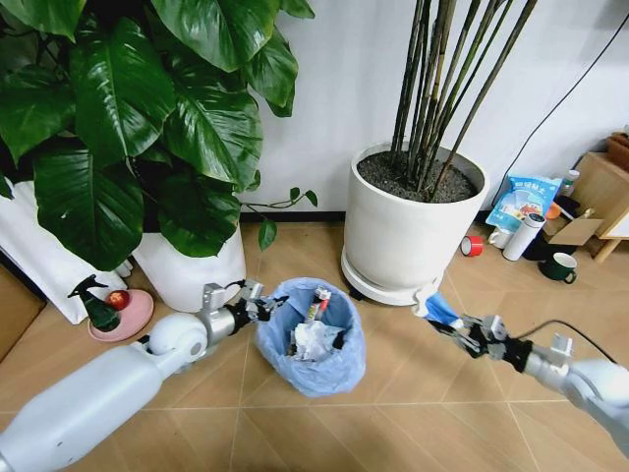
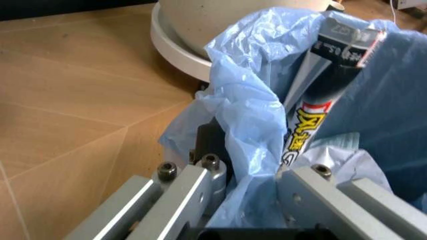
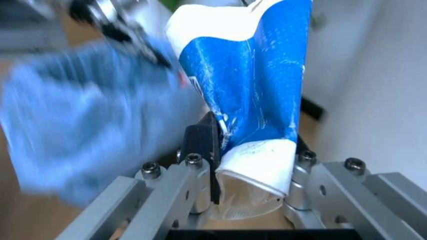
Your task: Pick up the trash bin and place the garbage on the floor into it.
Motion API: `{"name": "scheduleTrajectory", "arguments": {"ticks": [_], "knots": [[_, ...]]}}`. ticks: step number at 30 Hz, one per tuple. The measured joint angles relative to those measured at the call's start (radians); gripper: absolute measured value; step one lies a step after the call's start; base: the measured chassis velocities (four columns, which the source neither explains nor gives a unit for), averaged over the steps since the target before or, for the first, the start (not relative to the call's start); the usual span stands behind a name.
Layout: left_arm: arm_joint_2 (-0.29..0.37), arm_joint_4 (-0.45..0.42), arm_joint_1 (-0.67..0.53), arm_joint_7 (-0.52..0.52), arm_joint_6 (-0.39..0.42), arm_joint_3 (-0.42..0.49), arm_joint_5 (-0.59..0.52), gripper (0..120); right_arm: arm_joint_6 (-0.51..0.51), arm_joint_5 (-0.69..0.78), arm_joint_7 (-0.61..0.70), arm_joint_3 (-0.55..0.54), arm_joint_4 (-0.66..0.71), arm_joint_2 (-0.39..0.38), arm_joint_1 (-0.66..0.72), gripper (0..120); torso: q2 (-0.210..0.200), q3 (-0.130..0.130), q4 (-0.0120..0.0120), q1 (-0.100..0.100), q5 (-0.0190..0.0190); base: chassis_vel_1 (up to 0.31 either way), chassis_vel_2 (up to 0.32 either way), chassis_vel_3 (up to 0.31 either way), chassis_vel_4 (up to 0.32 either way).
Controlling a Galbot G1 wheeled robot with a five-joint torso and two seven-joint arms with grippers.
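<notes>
Between the two white plant pots [image 1: 411, 231], the trash bin [image 1: 312, 336] is held just above the floor [image 1: 393, 423] by the left gripper [image 1: 257, 300], clamped on its bagged rim, so litter can drop in. The right gripper [image 1: 454, 327], arm outstretched beside it, pinches a blue-white packet [image 3: 248, 75] (apparently next to go in).

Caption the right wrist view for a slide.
Right gripper clamps a blue-white packet, the blue-bagged trash bin blurred beyond.
</notes>
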Motion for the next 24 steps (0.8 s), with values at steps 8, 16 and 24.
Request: {"name": "scheduleTrajectory", "arguments": {"ticks": [8,16,24], "knots": [[-0.013,0.01,-0.003,-0.005,-0.001,0.012,0.0,0,-0.044,0.063,-0.067,-0.206,0.005,0.08,0.203,16,0.0,0.0,0.0,0.0,-0.0001,0.0,0.0,0.0,0.0],[-0.023,0.015,-0.006,-0.006,-0.002,0.011,-0.001,0,-0.052,0.091,-0.084,-0.368,-0.056,0.173,0.348,16,0.0,0.0,-0.0001,0.0,-0.0003,0.0,0.0,0.0,0.0],[-0.032,0.02,-0.008,-0.01,-0.003,0.009,-0.001,0,-0.052,0.108,-0.094,-0.488,-0.125,0.262,0.465,15,0.0,0.0,0.0002,0.0,-0.0002,0.0,0.0,0.0,0.0]]}}
